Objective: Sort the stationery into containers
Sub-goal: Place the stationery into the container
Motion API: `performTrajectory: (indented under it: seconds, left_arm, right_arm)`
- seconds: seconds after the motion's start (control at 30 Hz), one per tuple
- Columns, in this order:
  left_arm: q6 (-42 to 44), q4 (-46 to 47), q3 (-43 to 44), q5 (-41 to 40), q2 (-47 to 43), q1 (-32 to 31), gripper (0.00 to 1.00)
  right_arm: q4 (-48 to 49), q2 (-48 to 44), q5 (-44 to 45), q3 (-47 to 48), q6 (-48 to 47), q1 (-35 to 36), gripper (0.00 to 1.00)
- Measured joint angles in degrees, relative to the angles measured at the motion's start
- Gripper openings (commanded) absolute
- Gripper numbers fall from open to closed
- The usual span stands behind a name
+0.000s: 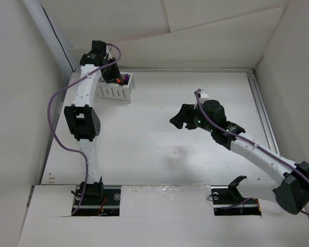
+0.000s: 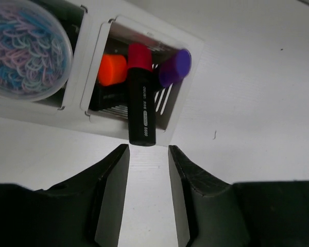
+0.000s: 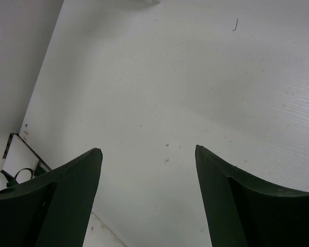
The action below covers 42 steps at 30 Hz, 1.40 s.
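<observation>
The white slotted organiser (image 1: 116, 91) stands at the table's far left; it also shows in the left wrist view (image 2: 193, 67). Its left compartment holds a clear round tub of blue and pink paper clips (image 2: 23, 49). Its right compartment holds an orange-capped marker (image 2: 112, 69), a purple-capped marker (image 2: 175, 67) and a black marker with a red cap (image 2: 140, 98) that leans over the near wall. My left gripper (image 2: 148, 154) is open and empty just short of the black marker's end, above the organiser (image 1: 113, 72). My right gripper (image 3: 147, 152) is open and empty above bare table at mid-right (image 1: 179, 119).
White walls enclose the table on the left, far and right sides. A metal rail (image 1: 261, 110) runs along the right edge. Both arm bases sit at the near edge.
</observation>
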Motion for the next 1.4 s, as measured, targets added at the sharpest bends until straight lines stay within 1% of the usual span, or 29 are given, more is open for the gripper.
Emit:
performTrajectory:
  seconds: [0.13, 0.23, 0.3, 0.37, 0.43, 0.47, 0.5, 0.53, 0.57, 0.6, 0.63, 0.67, 0.7, 0.73, 0.77, 0.8, 0.83, 0.9, 1.0, 1.1, 1.2, 1.4]
  left_arm:
    - [-0.6, 3.1, -0.9, 1.0, -0.1, 0.0, 0.4]
    - [-0.8, 4.2, -1.7, 1.2, -0.2, -0.3, 0.4]
    - [-1.0, 5.1, -2.1, 1.2, -0.7, -0.5, 0.32]
    - [-1.2, 7.3, -4.3, 0.3, -2.9, -0.9, 0.23]
    - [-1.6, 10.8, -8.8, -0.7, -7.1, -1.4, 0.18]
    - [-1.7, 13.1, -11.9, -1.1, -10.2, -1.6, 0.18]
    - [-2.0, 15.8, -16.4, -1.4, -14.4, -1.8, 0.2]
    - [-2.4, 18.3, -20.5, -1.7, -18.9, -2.0, 0.23]
    - [-2.9, 21.9, -24.9, -2.1, -23.9, -2.2, 0.29]
    - [-3.3, 25.4, -29.2, -2.5, -29.3, -2.3, 0.92]
    - [-3.4, 28.1, -32.9, -2.9, -34.4, -2.3, 1.0]
    - [-4.0, 31.7, -36.7, -3.4, -39.5, -2.3, 1.0]
    - [-4.7, 35.2, -40.5, -3.7, -44.8, -2.3, 1.0]
    - [-5.1, 38.1, -44.2, -4.0, -49.8, -2.3, 1.0]
    - [-5.4, 41.2, -48.0, -4.2, -54.1, -2.3, 1.0]
    - [-5.7, 45.7, -54.6, -5.0, -59.9, -2.3, 1.0]
    - [-5.8, 46.4, -56.8, -5.1, -62.0, -2.3, 1.0]
    - [-6.0, 50.3, -65.5, -5.9, -69.3, -2.3, 1.0]
    - [-6.0, 52.2, -77.7, -7.0, -77.7, -2.3, 1.0]
    - [-6.0, 51.1, -87.2, -6.7, -83.1, -2.4, 1.0]
    - [-6.2, 49.4, -93.2, -5.4, -88.0, -2.4, 1.0]
    - [-7.6, 50.9, -98.6, -1.2, -97.3, -2.4, 1.0]
  right_arm:
    - [0.0, 0.0, 0.0, 0.0, 0.0, 0.0, 0.79]
    - [0.1, 0.0, 0.0, 0.0, 0.0, 0.0, 0.79]
    - [0.2, 0.0, 0.0, 0.0, 0.0, 0.0, 0.79]
    - [0.2, 0.0, 0.0, 0.0, 0.0, 0.0, 0.79]
    - [0.3, 0.0, 0.0, 0.0, 0.0, 0.0, 0.72]
    - [0.4, 0.0, 0.0, 0.0, 0.0, 0.0, 0.68]
    - [0.4, 0.0, 0.0, 0.0, 0.0, 0.0, 0.51]
    - [0.5, 0.1, 0.0, 0.0, -0.1, 0.0, 0.39]
    - [0.5, 0.1, 0.0, 0.0, -0.2, 0.0, 0.31]
    - [0.7, 0.2, 0.0, 0.0, -0.2, 0.0, 0.29]
    - [0.7, 0.2, 0.0, 0.0, -0.1, 0.1, 0.29]
    - [0.8, 0.2, 0.1, 0.0, -0.1, 0.2, 0.31]
    - [0.9, 0.2, 0.3, 0.0, -0.1, 0.3, 0.36]
    - [0.9, 0.2, 0.5, 0.0, -0.1, 0.5, 0.85]
    - [0.9, 0.2, 1.1, 0.0, 0.2, 0.7, 1.0]
    - [1.0, 0.2, 1.6, 0.0, -0.2, 0.9, 1.0]
    - [1.0, 0.2, 2.3, 0.0, -0.5, 1.1, 1.0]
    - [1.2, 0.1, 4.0, -0.2, -0.7, 1.5, 1.0]
    - [1.2, -0.2, 6.4, -0.8, -1.2, 2.0, 1.0]
    - [1.2, -0.2, 9.0, -1.0, -1.8, 2.6, 1.0]
    - [1.0, -0.2, 11.1, -0.9, -2.5, 3.1, 1.0]
    - [-2.3, 0.5, 15.2, 1.5, -3.5, 4.3, 1.0]
